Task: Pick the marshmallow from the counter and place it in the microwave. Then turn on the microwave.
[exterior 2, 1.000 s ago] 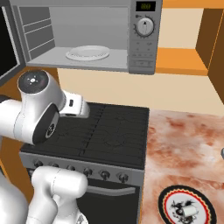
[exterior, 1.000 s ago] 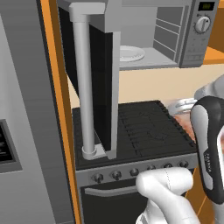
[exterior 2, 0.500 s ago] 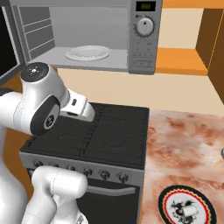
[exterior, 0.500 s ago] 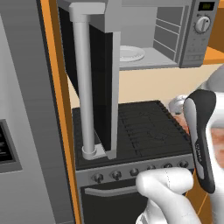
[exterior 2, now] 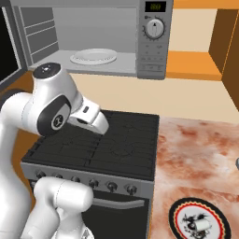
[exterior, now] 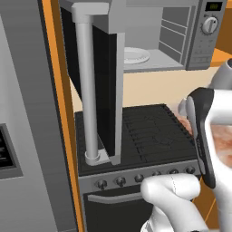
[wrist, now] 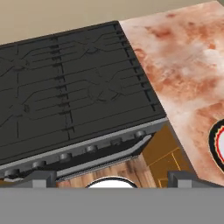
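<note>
Right base view shows the marshmallow (exterior 2: 201, 225) on a plate (exterior 2: 179, 210); claw (wrist: 111, 177) spread.

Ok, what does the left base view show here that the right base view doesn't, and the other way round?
Left base view: the microwave door's long bar handle and a grey fridge. Right base view: the marshmallow on a patterned plate. Both: the open microwave, the white plate inside it, the stovetop and the arm.
</note>
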